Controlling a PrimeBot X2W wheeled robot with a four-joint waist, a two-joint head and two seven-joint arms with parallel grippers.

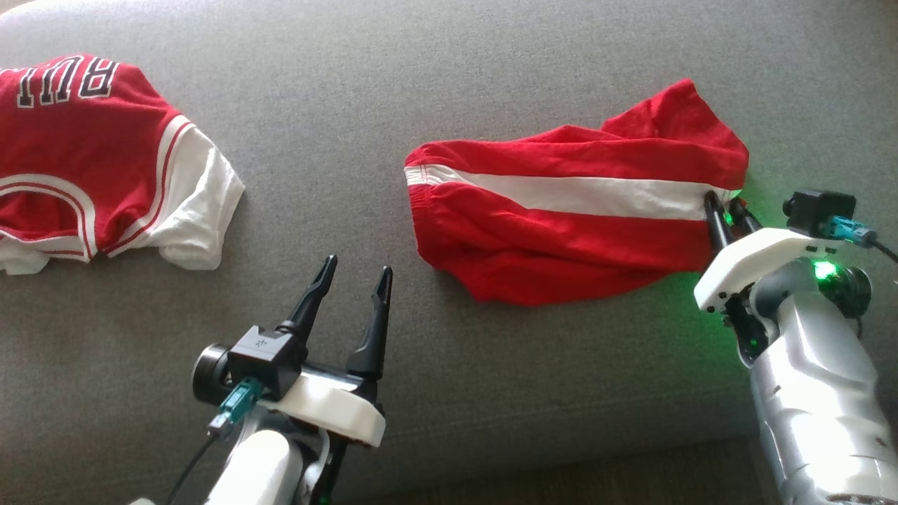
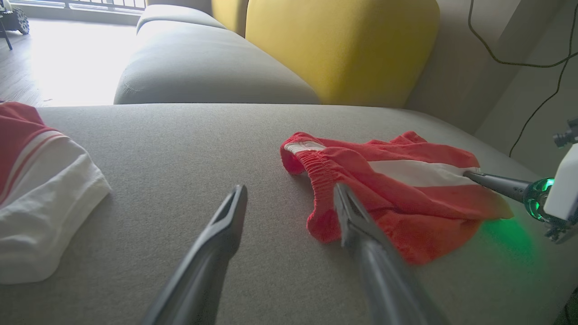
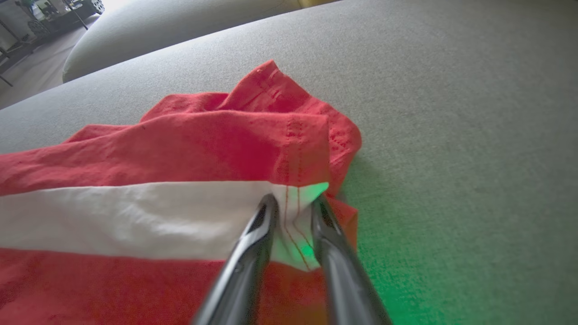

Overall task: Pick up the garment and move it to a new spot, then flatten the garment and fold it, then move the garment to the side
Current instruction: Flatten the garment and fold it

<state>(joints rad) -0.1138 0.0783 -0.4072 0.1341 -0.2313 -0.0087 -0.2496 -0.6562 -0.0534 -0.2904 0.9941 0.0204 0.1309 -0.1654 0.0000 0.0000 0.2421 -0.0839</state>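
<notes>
On a grey sofa (image 1: pixel 449 70), a red and white jersey (image 1: pixel 91 154) lies upper left. Red shorts (image 1: pixel 561 231) with 1 white stripe lie centre right, their right-hand hem pinched by the right gripper (image 3: pixel 293 201). Lower left, the left gripper (image 1: pixel 357 266) hangs wide open.

The sofa seat (image 1: pixel 449 84) is grey woven cloth, matt and finely grained. At centre right of the head view, the shorts (image 1: pixel 561 231) are soft red cloth with a white band, matt and creased, with a gathered elastic waistband and a double-stitched hem. At upper left, the jersey (image 1: pixel 91 154) is smoother red-and-white cloth. The left hand (image 1: pixel 356 265) and right hand (image 3: pixel 294 201) have dark, smooth fingers (image 2: pixel 216 243) with a dull sheen, on white matt plastic mounts (image 1: pixel 751 259). The right forearm (image 1: pixel 814 393) is glossy silver. The yellow cushion (image 2: pixel 338 45) looks like matt cloth.
</notes>
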